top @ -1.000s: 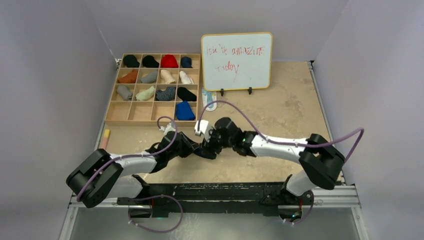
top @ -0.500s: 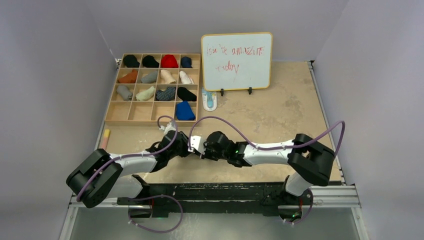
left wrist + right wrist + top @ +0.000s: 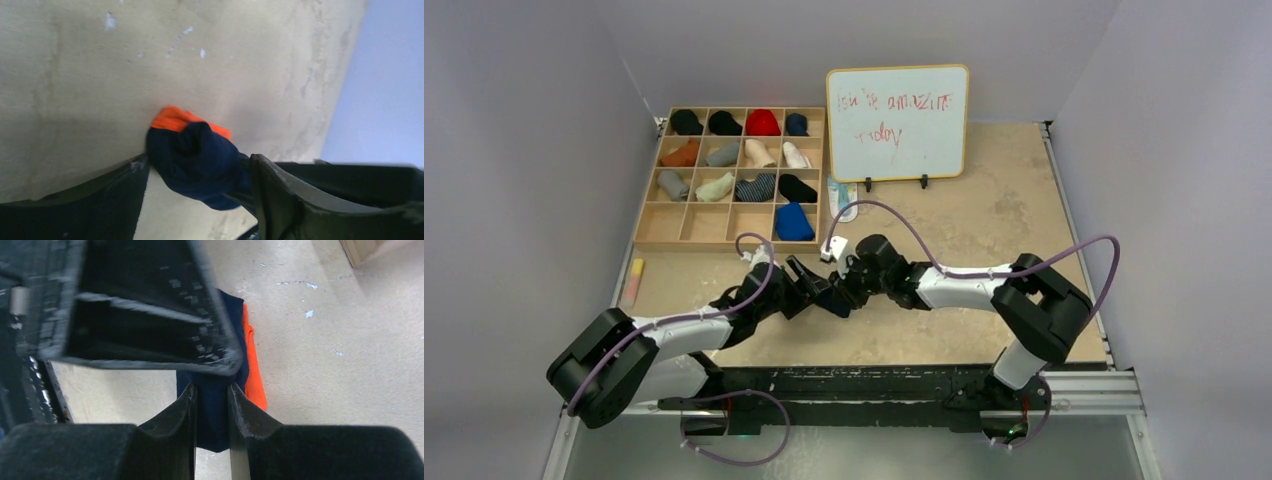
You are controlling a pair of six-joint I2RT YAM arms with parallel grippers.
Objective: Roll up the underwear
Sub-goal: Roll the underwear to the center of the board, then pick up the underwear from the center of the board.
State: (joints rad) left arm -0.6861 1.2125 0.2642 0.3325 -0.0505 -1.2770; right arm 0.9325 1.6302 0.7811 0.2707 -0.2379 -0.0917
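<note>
Navy underwear [image 3: 197,165] sits bunched into a tight wad on the tabletop [image 3: 984,220], near the middle of the near half, at about 5 o'clock from the wooden tray [image 3: 652,238] and 7 o'clock from the whiteboard [image 3: 897,122]. Orange trim [image 3: 172,119] shows along the wad's far edge. Right tool [image 3: 212,390]: closed, fingers pinching a fold of the navy fabric between them, with the fabric hanging below the tips and the trim just to the 3 o'clock side in the right wrist view. Left tool [image 3: 809,281]: open, fingers spread and standing on either side of the wad. Left wrist view does not settle whether they touch the cloth. The two tools meet tip to tip over the wad, and one left finger crosses the top of the right wrist view. White lettering not visible.
</note>
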